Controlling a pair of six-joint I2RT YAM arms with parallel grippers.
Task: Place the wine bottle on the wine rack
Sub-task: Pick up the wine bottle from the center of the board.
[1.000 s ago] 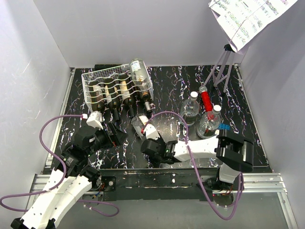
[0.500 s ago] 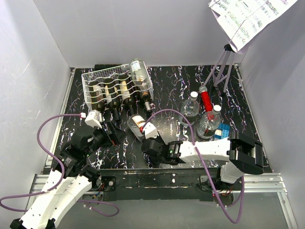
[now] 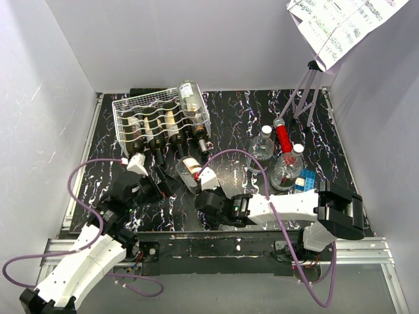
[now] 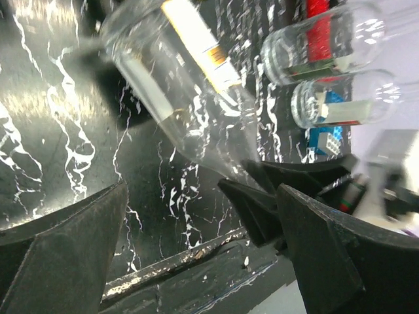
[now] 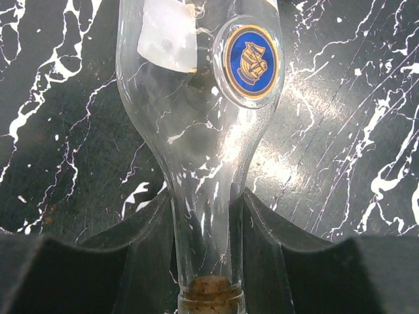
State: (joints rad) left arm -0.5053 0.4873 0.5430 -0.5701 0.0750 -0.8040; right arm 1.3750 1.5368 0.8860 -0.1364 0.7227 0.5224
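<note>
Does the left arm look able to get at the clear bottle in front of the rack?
Probably yes. The left hand, wide open, sits right beside the clear bottle, with nothing between them. The bottle's body looks free; the right hand is clamped only on its neck.

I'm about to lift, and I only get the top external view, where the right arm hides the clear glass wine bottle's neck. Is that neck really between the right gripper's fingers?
Observer: Yes. The right wrist view shows the clear glass wine bottle's corked neck between the right gripper's fingers, both against its sides.
Operator: Which side faces up?
Observer: A round blue ship emblem on its shoulder faces that camera.
Operator: And the other arm?
Observer: The left gripper is open wide, holding nothing.
</note>
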